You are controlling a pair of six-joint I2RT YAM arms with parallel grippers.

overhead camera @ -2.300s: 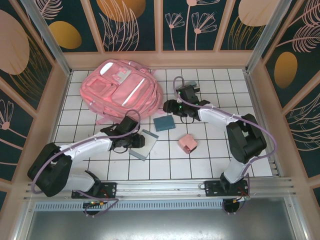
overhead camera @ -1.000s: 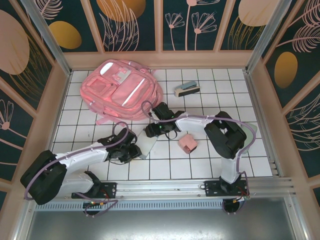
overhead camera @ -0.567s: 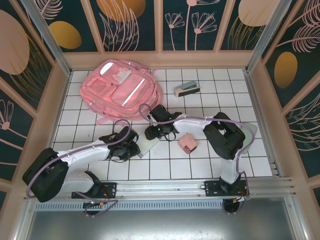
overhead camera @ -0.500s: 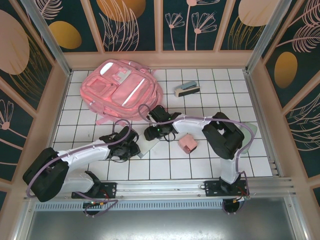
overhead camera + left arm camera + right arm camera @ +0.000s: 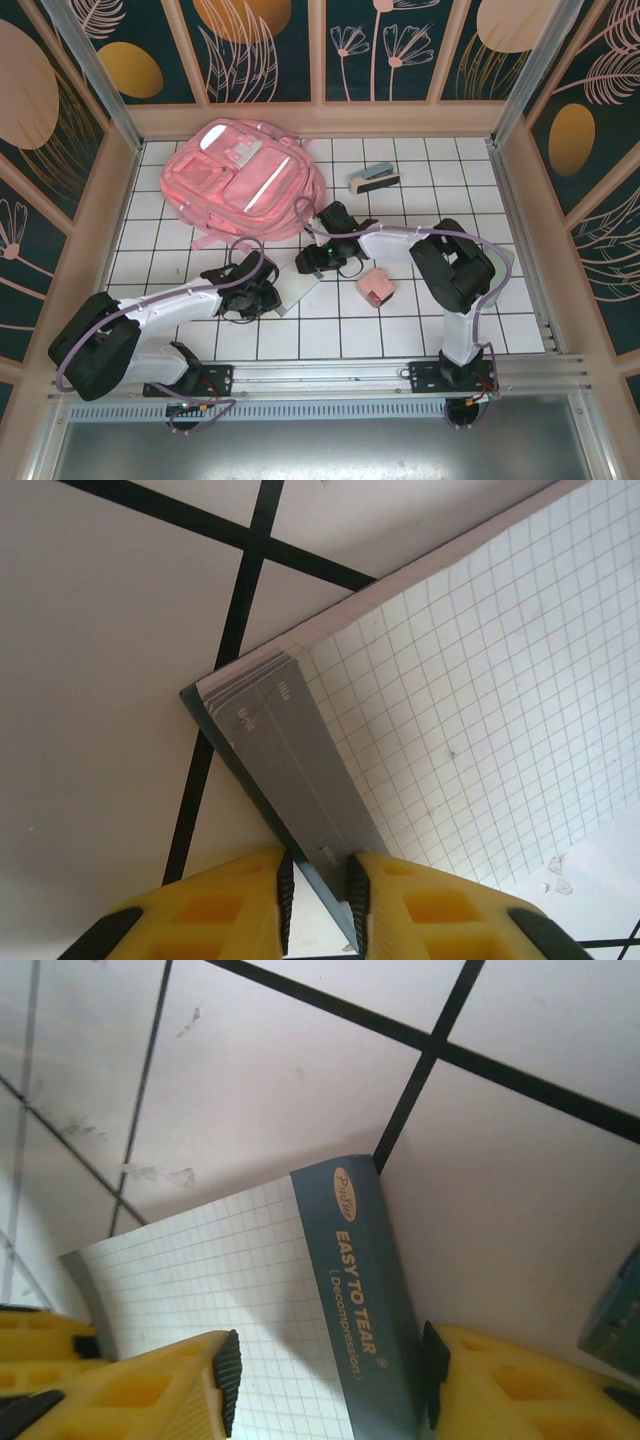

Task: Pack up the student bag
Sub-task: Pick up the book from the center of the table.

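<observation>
My left fingers (image 5: pixel 220 905) are clamped on the thin edge of the notepad (image 5: pixel 480 710), close to a corner of its grey binding. My right fingers (image 5: pixel 520 1380) stand apart over the binding strip, one above the grid paper and one just beside the pad's edge, and I see no grip there. On the table (image 5: pixel 400 330) the pad's long axis runs from my left fingers up toward my right. The student bag (image 5: pixel 245 185) lies beyond the pad at the far left, about equally near both arms. Its front pockets face up, and I cannot make out an opening or anything inside.
</observation>
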